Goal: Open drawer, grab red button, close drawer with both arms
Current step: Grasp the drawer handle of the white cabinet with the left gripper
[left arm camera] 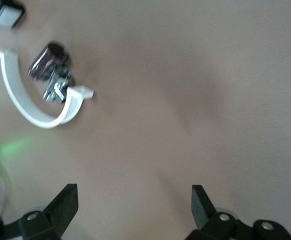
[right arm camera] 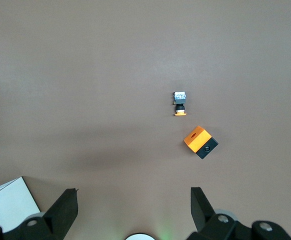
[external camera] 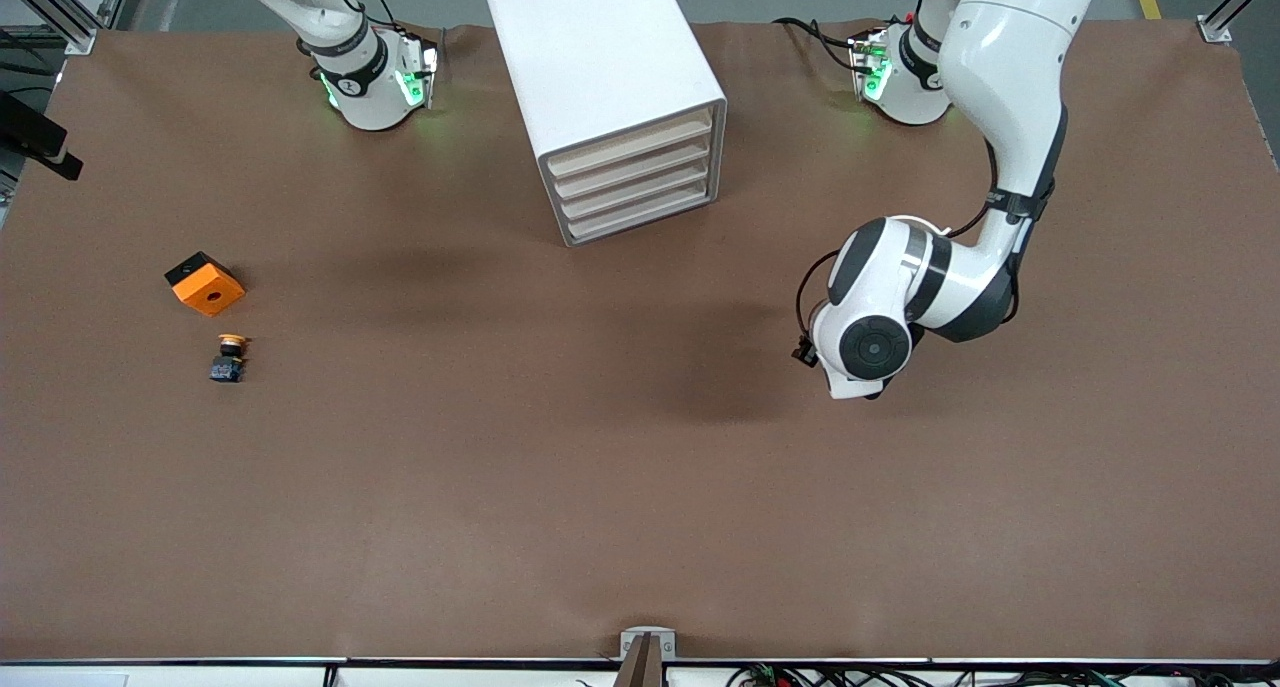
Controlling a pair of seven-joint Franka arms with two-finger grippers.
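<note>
My left gripper (left arm camera: pixel 134 196), fingers spread and empty, hangs over bare table (external camera: pixel 500 527). In the front view the cabinet (external camera: pixel 598 57) lies at ten o'clock from it, drawers (external camera: pixel 636 181) all shut, fronts facing five o'clock. My right gripper (right arm camera: pixel 134 196), also spread, waits high up. No red button shows; probably inside.

I see a plain brown table (external camera: pixel 560 487) filling the frame, no pattern on it. Top centre, my white cabinet (external camera: pixel 600 77) shows four cream drawer fronts (external camera: pixel 635 179). At the left edge sit an orange cube (external camera: pixel 205 284) with a black side and dark hole, and a button (external camera: pixel 230 358) with yellow-orange cap on a dark blue-black body. Both arms are white with black rings, green lights glowing at their bases; black fingers (left arm camera: pixel 63 207) show in the wrist views.
</note>
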